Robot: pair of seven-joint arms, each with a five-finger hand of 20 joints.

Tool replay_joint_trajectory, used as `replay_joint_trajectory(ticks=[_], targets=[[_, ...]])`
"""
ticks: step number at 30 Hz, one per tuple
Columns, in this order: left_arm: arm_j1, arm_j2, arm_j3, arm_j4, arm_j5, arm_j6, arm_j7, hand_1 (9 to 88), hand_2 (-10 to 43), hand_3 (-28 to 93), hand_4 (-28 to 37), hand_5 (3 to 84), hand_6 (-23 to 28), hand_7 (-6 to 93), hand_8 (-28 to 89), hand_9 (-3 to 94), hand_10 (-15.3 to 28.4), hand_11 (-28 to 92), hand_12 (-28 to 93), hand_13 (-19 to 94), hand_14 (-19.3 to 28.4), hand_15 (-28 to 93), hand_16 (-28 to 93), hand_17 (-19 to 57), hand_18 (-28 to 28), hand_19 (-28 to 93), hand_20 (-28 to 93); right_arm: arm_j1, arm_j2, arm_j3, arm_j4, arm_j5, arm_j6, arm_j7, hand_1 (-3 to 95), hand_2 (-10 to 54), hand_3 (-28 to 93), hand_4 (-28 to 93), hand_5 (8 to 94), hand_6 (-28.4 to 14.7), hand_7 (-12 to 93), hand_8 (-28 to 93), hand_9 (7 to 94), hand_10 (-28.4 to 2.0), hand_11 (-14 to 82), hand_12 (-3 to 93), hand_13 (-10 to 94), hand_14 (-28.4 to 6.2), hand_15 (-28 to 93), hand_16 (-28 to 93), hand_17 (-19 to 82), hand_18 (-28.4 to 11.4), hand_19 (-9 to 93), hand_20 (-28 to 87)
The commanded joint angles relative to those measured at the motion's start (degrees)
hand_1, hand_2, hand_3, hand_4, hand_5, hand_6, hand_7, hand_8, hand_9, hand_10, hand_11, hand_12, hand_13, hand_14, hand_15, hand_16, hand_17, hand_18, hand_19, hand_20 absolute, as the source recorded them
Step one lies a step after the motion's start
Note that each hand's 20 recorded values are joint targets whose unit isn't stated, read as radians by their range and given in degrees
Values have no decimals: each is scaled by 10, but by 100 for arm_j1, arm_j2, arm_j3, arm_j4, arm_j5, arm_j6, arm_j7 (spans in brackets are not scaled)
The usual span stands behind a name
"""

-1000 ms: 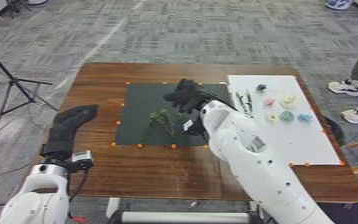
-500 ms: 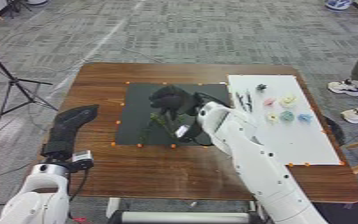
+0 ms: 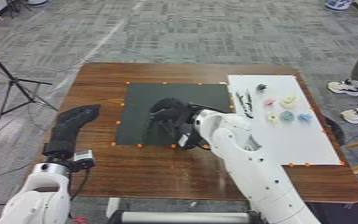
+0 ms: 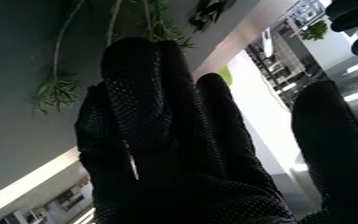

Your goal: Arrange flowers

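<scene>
In the head view, the brown table filled the middle of the frame. The left hand was at the left of the frame, above the table, its fingers stretched out and relaxed. The right hand hung over the black mat at the centre, its arm coming from the lower right. On the white sheet at the right lay the flower heads: a pink one, a pale yellow one beside it, a smaller yellow one below, then a teal one and a light blue one. A dark piece was above them, with dark slender branches along the sheet's left side.

In the right wrist view, the right hand held its fingers long and nearly straight, the thumb wide apart from them. Green leafy stems showed at the upper left of the frame, beyond the fingers; whether the hand touched them could not be told.
</scene>
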Motion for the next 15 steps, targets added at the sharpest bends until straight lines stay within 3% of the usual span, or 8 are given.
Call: replay_joint_trajectory(ticks=[1,15], targets=[[97,-55,-56,-41,-8,-28,12,286,-14,693,-164,503,43,188,-72,442,128,207,118,340,170,204,10,57,129,129,185,-89,129,-38,-176,76,-33,139,145,127,689,-127,404,-47,154,-83,681,-150,93,109,698,-170,582,330,311,-282,760,511],[100,-56,-43,-49,-9,-13,41,284,-15,694,-163,504,43,188,-72,441,128,206,118,340,169,202,10,58,129,127,184,-141,182,-113,-282,256,-33,242,147,121,681,-125,423,-49,150,-84,698,-156,95,109,704,-166,580,332,315,-281,764,509]])
